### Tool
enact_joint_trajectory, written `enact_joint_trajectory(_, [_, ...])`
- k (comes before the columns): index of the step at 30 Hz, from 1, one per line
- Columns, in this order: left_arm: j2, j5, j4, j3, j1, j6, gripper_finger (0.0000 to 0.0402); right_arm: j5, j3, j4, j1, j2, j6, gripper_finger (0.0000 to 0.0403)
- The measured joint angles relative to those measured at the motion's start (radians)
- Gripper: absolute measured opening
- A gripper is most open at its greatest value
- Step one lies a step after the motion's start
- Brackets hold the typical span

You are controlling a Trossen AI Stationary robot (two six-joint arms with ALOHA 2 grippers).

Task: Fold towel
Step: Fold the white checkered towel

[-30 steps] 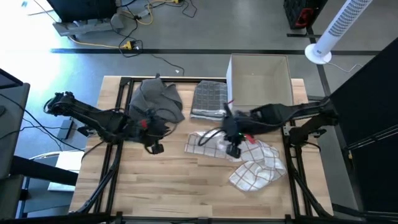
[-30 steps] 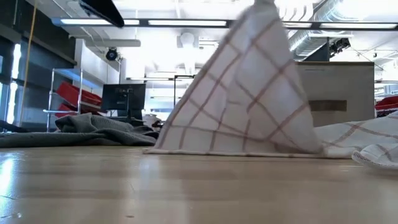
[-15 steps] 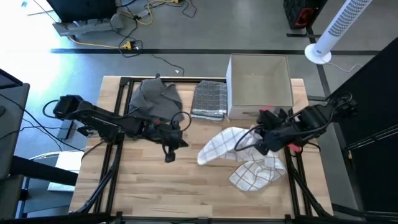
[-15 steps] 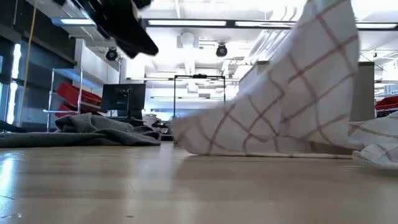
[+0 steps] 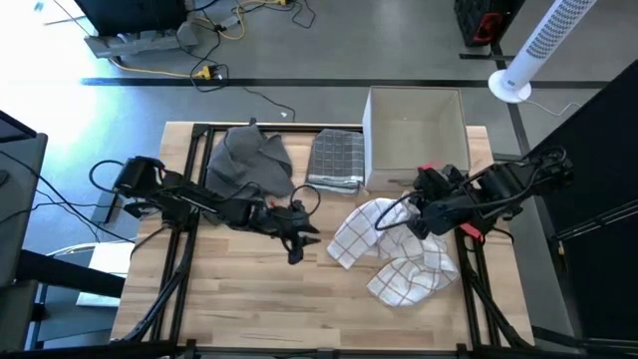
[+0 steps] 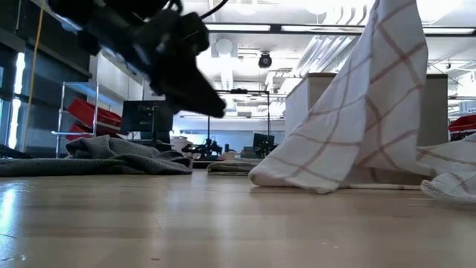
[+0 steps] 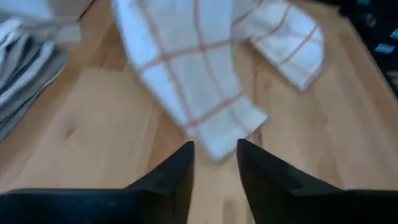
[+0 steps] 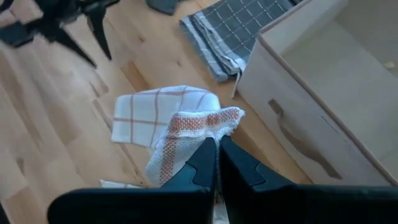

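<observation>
Reaching in from nine o'clock, left gripper (image 5: 297,242) has neared the towel (image 5: 361,227), fingers apart; right gripper (image 8: 217,163), clamped on its corner, holds it lifted at three o'clock; best pinch the hanging low corner, then spread flat.

White towel (image 5: 384,249) with thin red-brown checks is half up off the table: one corner pinched high in my right gripper (image 8: 216,163), the cloth draping down steeply, its lower edge on the wood, the rest crumpled in a heap below.
</observation>
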Motion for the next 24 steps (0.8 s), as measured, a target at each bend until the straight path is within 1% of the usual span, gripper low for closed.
enact_joint_trajectory(2, [0.028,-0.008,-0.009,0.055,-0.011,0.004,0.014,-0.002,0.0,0.014,-0.024,0.001,-0.018,0.0])
enact_joint_trajectory(3, [0.041,-0.028,-0.03,0.087,-0.018,0.005,0.0142,-0.001,0.0,0.014,-0.038,0.001,-0.028,0.0])
enact_joint_trajectory(5, [0.066,-0.1,-0.099,0.165,-0.04,0.044,0.0141,0.006,0.0,0.013,-0.068,0.001,-0.039,0.0])
enact_joint_trajectory(8, [0.118,-0.239,-0.276,0.308,-0.083,0.122,0.0135,0.009,0.0,0.007,-0.117,0.001,-0.081,0.0])
enact_joint_trajectory(10, [0.168,-0.323,-0.396,0.414,-0.103,0.113,0.0134,0.01,0.0,0.007,-0.145,0.001,-0.122,0.0])
enact_joint_trajectory(11, [0.194,-0.347,-0.438,0.458,-0.112,0.095,0.0135,0.011,0.0,0.007,-0.159,0.001,-0.146,0.0])
enact_joint_trajectory(13, [0.252,-0.366,-0.477,0.531,-0.122,0.049,0.0138,0.013,0.0,0.007,-0.183,0.001,-0.193,0.0])
enact_joint_trajectory(18, [0.41,-0.355,-0.43,0.652,-0.143,-0.035,0.0158,0.008,0.0,0.006,-0.213,0.001,-0.295,0.0])
enact_joint_trajectory(21, [0.498,-0.366,-0.422,0.695,-0.15,-0.101,0.0168,0.007,0.0,0.007,-0.214,0.001,-0.325,0.0])
enact_joint_trajectory(24, [0.562,-0.399,-0.419,0.706,-0.161,-0.162,0.017,0.009,0.0,0.007,-0.214,0.001,-0.34,0.0])
